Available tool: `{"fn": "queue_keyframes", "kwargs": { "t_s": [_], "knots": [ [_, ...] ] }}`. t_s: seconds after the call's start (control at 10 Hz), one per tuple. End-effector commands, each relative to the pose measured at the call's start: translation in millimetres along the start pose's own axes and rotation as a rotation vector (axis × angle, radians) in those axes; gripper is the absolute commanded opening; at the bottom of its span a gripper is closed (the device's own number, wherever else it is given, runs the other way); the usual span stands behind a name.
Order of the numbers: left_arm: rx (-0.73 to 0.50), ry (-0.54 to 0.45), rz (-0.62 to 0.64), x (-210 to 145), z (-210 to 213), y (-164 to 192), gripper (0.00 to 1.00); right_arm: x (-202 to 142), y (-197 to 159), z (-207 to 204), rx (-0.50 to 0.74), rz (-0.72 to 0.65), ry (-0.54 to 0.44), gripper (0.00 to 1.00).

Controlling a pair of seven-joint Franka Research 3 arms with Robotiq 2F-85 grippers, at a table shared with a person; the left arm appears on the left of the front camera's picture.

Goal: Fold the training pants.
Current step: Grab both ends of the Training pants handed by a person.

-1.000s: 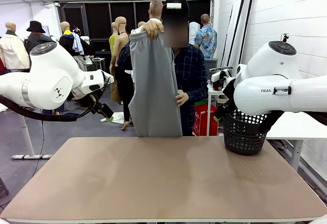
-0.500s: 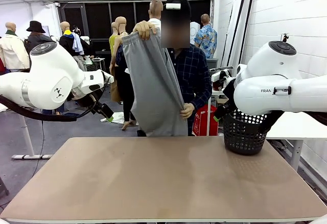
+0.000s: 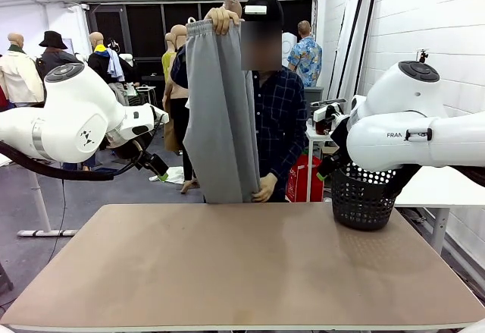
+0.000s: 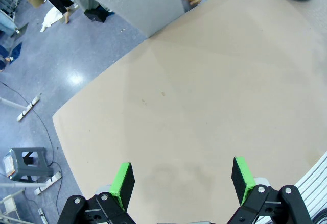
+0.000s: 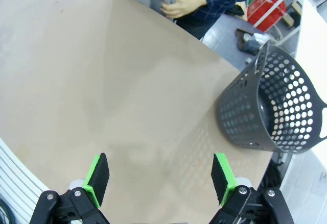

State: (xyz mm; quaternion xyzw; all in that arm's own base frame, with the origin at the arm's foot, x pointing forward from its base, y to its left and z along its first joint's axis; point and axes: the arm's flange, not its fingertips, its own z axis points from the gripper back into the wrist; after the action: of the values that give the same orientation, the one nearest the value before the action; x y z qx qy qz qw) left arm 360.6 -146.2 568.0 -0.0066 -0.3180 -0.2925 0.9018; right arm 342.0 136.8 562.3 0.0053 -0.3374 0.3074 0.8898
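At the far edge of the table [image 3: 242, 272], a person holds the training pants [image 3: 220, 113] hanging full length. One hand [image 3: 222, 20] grips the waistband high up. The other hand [image 3: 264, 189] pinches the lower end just above the far table edge, so the grey cloth hangs beyond the tabletop and not on it. The whole brown surface lies bare from the near edge to the far one, apart from a black perforated basket [image 3: 364, 196] at the far right corner, close to the right edge and partly behind the right arm. Both arms hang back at the sides, leaving the middle open. The left gripper [image 4: 181, 170] hovers above the left part of the table with its green pads spread wide and nothing between them. The right gripper [image 5: 159, 175] hovers above the right part, its pads just as far apart and holding nothing. The front view gives the pants' full height and the upper hand. The left wrist view gives the table's left edge and rounded corner, with grey floor and a small stool [image 4: 25, 165] beyond it. The right wrist view gives the lower hand on the cloth at the far edge and the basket's open mouth and handle hole, with bare table between basket and pads.
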Motion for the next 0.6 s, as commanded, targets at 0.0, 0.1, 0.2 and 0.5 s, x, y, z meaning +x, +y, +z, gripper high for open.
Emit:
{"fn": "queue_keyframes", "kwargs": {
  "t_s": [0.0, 0.1, 0.2, 0.5],
  "knots": [
    [-0.002, -0.001, -0.001, 0.0, 0.3, 0.4, 1.0, 0.1, -0.3, 0.2, 0.001, -0.001, -0.001, 1.0],
    [-0.002, -0.001, -0.001, 0.0, 0.3, 0.4, 1.0, 0.1, -0.3, 0.2, 0.001, -0.001, -0.001, 1.0],
    [-0.002, -0.001, -0.001, 0.0, 0.3, 0.4, 1.0, 0.1, -0.3, 0.2, 0.001, -0.001, -0.001, 1.0],
    [-0.002, -0.001, -0.001, 0.0, 0.3, 0.4, 1.0, 0.1, -0.3, 0.2, 0.001, -0.001, -0.001, 1.0]
  ]
}}
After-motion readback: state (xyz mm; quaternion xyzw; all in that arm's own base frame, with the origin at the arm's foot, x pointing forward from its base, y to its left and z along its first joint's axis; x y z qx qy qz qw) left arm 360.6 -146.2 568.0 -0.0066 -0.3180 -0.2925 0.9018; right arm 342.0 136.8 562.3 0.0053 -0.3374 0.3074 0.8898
